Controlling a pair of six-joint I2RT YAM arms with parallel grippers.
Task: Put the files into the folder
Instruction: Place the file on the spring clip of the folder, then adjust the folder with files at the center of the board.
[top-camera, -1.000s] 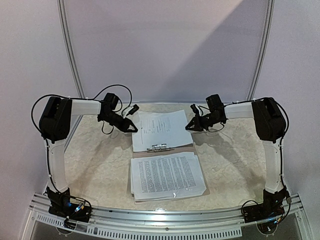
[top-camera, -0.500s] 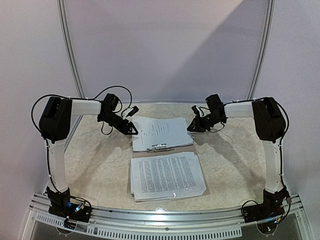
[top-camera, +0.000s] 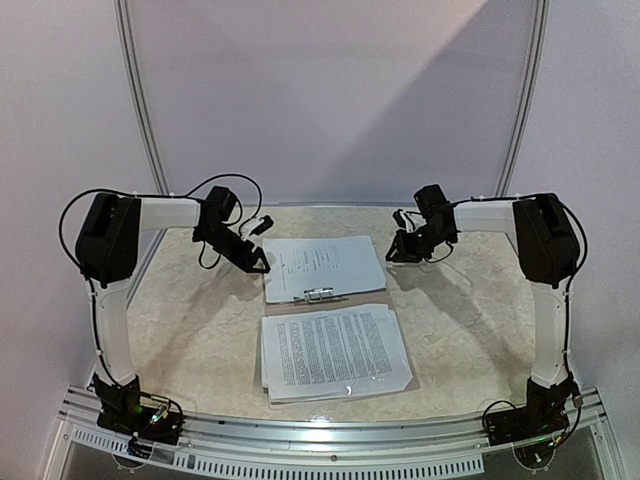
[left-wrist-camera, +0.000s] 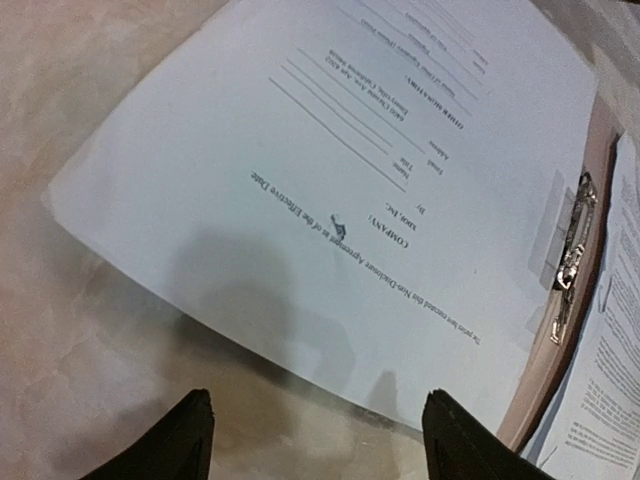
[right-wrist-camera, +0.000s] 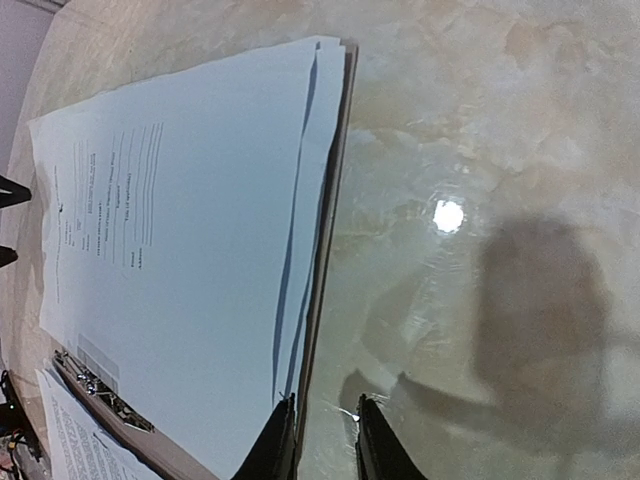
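Top view with both wrist views: the task near its end, as I judge it. The folder (top-camera: 350, 302) lies open in the middle of the surface (top-camera: 200, 310). Its tan cover shows only as a thin strip by the metal clip (top-camera: 318, 294) and along the right edge under the paper.

The files rest on it in two groups. The far sheets (top-camera: 325, 262), sparsely printed, cover the far half and sit slightly askew. The near stack (top-camera: 335, 352), densely printed, covers the near half. I see no loose sheet elsewhere on the surface, so I take the gathering of paper onto the folder to be done.

The left gripper (left-wrist-camera: 315, 445) hovers just beside the middle of the far sheets' left edge. Its jaws are spread wide and hold nothing. The right gripper (right-wrist-camera: 325, 440) sits low at the far-right edge of the folder, where several sheet edges fan out over the cover. Its jaws are parted only narrowly, with bare surface showing between them, and I see no paper or cover in their grip.

What I judge to be left:
- squaring the skewed far sheets, whose left corner seems to run past the cover;
- closing the folder, if that is wanted.

I cannot tell whether the clip bites on any sheet.
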